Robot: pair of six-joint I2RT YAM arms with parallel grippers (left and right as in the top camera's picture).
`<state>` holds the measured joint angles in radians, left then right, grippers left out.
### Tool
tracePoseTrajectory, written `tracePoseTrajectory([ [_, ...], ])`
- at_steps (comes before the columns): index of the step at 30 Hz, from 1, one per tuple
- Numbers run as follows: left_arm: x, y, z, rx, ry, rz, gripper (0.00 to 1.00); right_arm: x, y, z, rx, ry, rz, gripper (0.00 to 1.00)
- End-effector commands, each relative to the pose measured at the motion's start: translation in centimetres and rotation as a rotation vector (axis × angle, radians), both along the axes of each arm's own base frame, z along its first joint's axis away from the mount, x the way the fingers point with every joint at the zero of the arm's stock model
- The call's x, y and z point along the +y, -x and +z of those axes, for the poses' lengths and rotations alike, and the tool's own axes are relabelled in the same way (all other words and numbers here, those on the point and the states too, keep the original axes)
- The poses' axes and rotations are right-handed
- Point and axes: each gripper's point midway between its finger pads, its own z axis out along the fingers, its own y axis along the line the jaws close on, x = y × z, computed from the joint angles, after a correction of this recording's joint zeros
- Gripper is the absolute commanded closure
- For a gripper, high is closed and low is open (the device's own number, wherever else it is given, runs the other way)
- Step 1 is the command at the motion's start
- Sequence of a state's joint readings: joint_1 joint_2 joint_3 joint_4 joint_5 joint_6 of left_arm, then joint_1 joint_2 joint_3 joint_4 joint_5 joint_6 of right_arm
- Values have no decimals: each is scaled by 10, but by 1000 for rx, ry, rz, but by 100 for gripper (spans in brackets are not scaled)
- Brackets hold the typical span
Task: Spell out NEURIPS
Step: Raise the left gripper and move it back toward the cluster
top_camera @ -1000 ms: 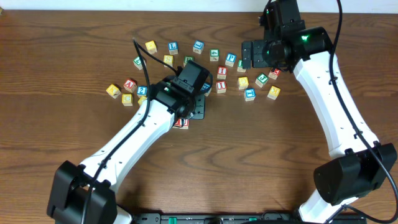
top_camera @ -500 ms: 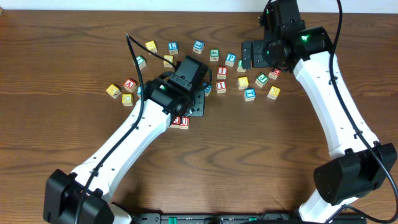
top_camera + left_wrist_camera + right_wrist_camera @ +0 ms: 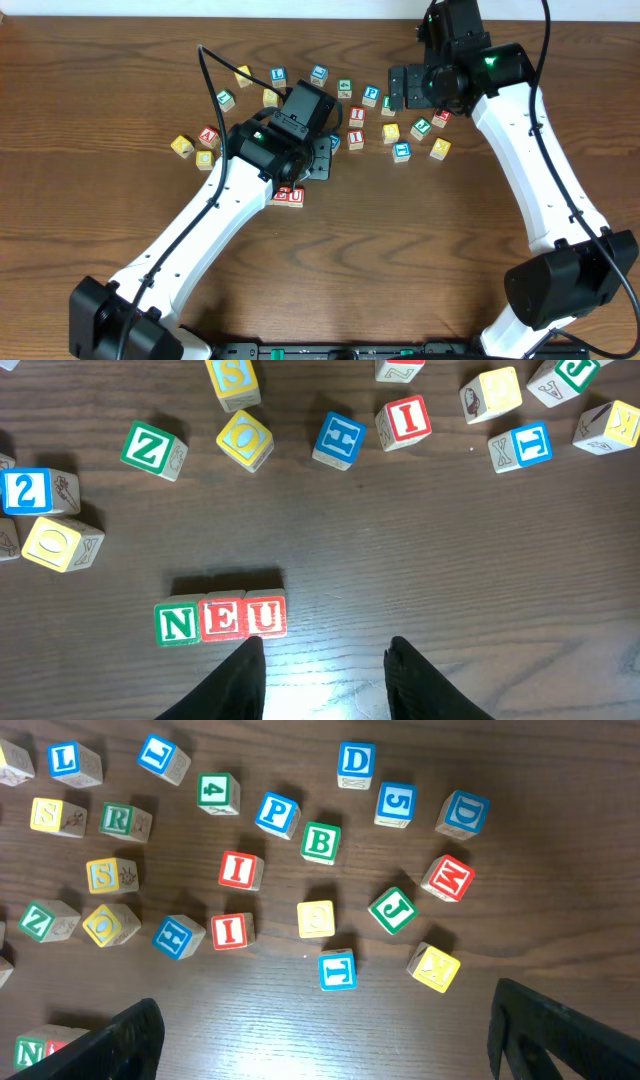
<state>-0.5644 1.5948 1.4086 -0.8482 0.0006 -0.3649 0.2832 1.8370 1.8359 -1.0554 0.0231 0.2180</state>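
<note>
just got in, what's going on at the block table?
The arms are spelling NEURIPS with letter cubes. N, E and U sit touching in a row. The left gripper is open near the U end, holding nothing. The right gripper hangs wide open and empty over the loose cubes. R, I, P and a yellow S lie loose there, not yet placed.
</note>
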Motion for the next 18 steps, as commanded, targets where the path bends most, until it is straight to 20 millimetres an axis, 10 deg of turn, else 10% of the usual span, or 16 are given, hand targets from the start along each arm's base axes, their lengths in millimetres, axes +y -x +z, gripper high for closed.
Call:
tracePoseTrajectory([
  [1, 1, -6, 17, -49, 10, -2, 61, 3, 0, 12, -33, 9, 16, 1],
  [18, 23, -14, 15, -59, -57, -7, 60, 4, 0, 12, -33, 8, 19, 1],
])
